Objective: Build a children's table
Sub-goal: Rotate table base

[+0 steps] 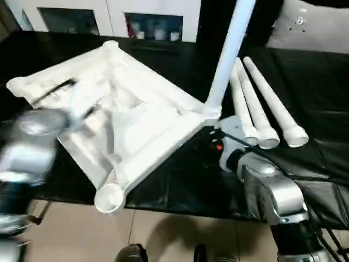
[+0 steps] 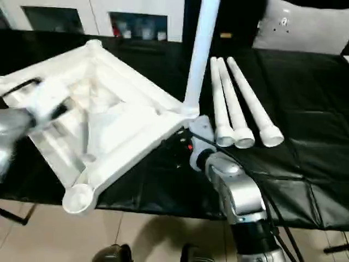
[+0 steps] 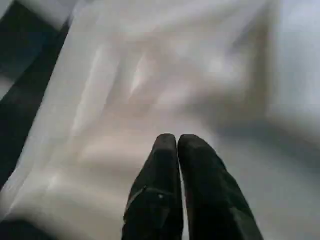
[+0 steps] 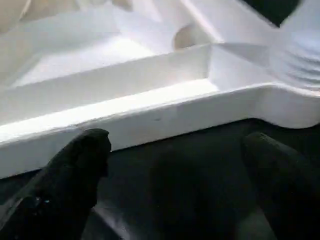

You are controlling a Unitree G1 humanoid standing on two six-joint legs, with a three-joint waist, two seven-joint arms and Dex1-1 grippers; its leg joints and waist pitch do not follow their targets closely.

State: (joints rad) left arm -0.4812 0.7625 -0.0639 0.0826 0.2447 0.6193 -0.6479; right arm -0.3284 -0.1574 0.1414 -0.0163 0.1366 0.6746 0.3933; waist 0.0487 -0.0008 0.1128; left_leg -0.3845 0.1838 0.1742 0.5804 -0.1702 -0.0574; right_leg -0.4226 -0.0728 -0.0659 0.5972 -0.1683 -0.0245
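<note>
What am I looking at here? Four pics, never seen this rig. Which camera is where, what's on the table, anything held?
A humanoid robot with two silver arms is assembling a white plastic children's table. The two wide pictures come from its head camera, the two close ones from its wrists. On the black table cover the table top lies underside up, with one leg already standing in a corner socket. Three loose legs lie beside it. The left gripper is shut over the top. The right gripper is open near its edge. Nothing is held.
</note>
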